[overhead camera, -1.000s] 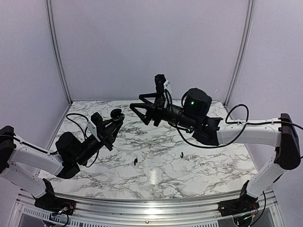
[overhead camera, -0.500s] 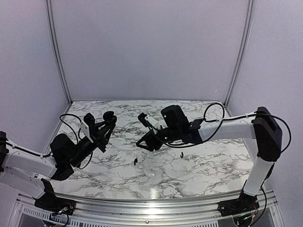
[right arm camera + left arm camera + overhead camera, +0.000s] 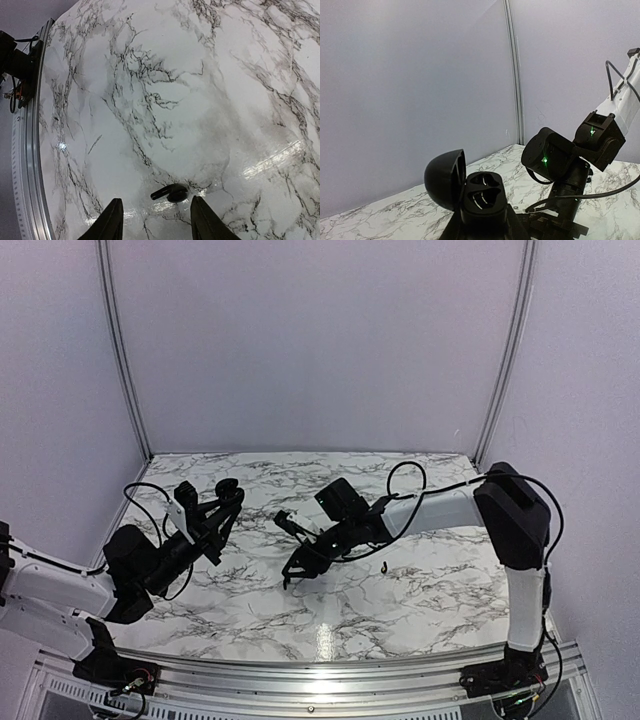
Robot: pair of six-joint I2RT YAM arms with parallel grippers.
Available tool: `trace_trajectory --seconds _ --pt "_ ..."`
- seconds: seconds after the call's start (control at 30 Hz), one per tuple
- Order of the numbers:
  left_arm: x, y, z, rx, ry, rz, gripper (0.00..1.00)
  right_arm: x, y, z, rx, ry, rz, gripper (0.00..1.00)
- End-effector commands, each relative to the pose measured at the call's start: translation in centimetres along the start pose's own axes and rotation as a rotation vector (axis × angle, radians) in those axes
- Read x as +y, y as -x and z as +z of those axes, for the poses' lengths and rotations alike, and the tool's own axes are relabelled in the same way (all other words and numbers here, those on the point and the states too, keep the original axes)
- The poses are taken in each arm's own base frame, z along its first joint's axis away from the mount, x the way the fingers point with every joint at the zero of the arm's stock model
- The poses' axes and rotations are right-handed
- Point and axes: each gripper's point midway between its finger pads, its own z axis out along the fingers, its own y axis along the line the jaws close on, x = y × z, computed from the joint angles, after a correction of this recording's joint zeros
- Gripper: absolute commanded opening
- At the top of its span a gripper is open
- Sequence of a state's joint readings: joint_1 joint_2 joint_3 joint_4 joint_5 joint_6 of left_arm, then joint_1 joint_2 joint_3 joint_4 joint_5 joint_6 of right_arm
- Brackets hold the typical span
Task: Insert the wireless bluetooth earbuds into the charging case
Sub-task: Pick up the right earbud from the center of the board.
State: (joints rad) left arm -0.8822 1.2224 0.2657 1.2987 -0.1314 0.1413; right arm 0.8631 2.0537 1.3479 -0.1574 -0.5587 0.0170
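Grey-veined white marble covers the bench (image 3: 430, 590), walled by plain pale panels. Low over it the right gripper (image 3: 156, 202) hangs with its jaws partway apart, holding nothing. One earbud (image 3: 172, 192) lies flat on the bench in the gap between its fingers (image 3: 112, 220), touching neither and somewhat closer to the finger on the right of the wrist view. The earbud's long axis runs across the gap from finger to finger, with its rounded body toward the right-hand finger and its short stem toward the left-hand one. Closing as it stands would probably press on the two ends rather than the flanks, so a small turn of the wrist might give a surer pinch. The other earbud (image 3: 384, 566) lies well apart from the right gripper, on the side of that arm's own base. On the opposite side of the right gripper, and higher, the left gripper (image 3: 222, 498) is clamped on the charging case (image 3: 482, 192), whose lid (image 3: 445, 179) is swung back and whose sockets are both empty. The right arm is nearer to both earbuds.
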Motion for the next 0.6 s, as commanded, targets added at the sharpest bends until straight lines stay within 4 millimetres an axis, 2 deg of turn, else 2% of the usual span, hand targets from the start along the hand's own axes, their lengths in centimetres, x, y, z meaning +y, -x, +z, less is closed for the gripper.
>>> trace_trajectory --seconds 0.0,0.57 --pt "0.2 0.4 -0.2 -0.013 0.0 -0.003 0.06 -0.2 -0.2 0.4 0.021 0.037 -0.048 0.46" --pt "0.2 0.3 -0.1 -0.011 -0.001 0.003 0.06 -1.1 -2.1 2.2 0.004 0.1 -0.179 0.39"
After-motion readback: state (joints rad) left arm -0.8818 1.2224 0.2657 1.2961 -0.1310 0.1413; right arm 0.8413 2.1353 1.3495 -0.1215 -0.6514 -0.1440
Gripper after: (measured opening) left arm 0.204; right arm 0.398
